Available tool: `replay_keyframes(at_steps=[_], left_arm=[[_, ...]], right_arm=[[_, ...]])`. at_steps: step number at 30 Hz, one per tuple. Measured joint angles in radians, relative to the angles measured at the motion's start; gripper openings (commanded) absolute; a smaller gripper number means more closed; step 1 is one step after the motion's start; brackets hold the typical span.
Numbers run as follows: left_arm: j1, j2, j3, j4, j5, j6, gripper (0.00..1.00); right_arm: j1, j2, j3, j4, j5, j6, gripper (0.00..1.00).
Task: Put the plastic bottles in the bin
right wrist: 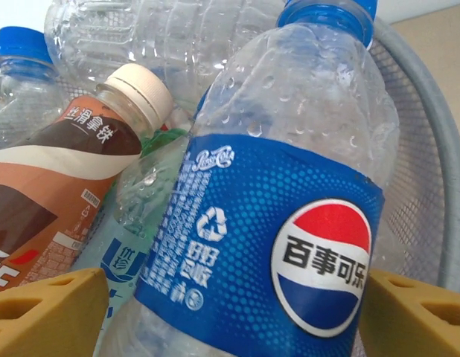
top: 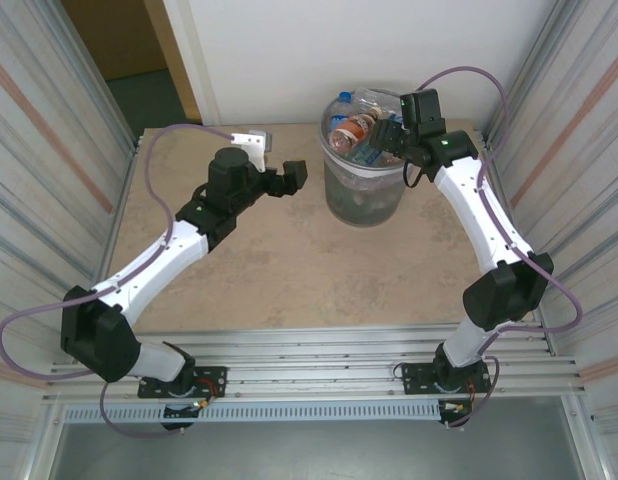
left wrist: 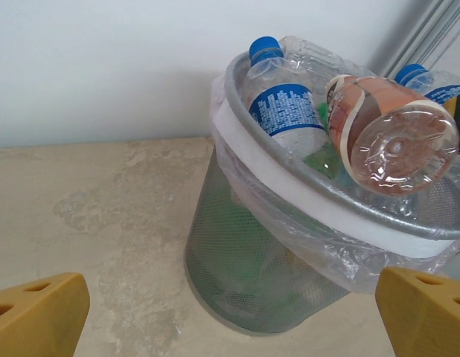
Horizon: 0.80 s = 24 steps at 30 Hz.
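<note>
Over the bin [top: 364,200], heaped with bottles [left wrist: 386,137], the right gripper [top: 387,138] is held with its jaws spread either side of a blue-labelled bottle [right wrist: 289,245] lying on the heap; whether it is gripped cannot be told. The left gripper [top: 292,178] is held wide apart just left of the bin.

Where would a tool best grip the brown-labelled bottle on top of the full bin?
Around the labelled middle of the brown-labelled bottle, coming from above. It lies almost on its side atop the other bottles in the bin, so its round flanks are exposed there; its white cap sits crowded among neighbours.
</note>
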Motion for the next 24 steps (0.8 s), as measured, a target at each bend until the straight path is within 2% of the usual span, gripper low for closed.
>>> replay_keyframes(at_steps=[9, 14, 17, 24], left_arm=[[-0.006, 0.027, 0.042, 0.004, 0.005, 0.003, 0.99], [-0.006, 0.041, 0.059, 0.007, 0.005, 0.003, 0.99], [-0.006, 0.044, 0.061, 0.006, 0.005, 0.003, 0.99], [-0.011, 0.048, 0.066, 0.006, 0.004, 0.004, 0.99]], right_arm=[[-0.011, -0.024, 0.000, -0.002, 0.023, 0.000, 0.91], [-0.026, -0.054, -0.006, -0.002, 0.023, -0.001, 0.88], [-0.038, -0.069, -0.010, -0.001, 0.018, -0.003, 0.82], [-0.072, -0.074, -0.030, 0.042, -0.031, -0.002, 0.60]])
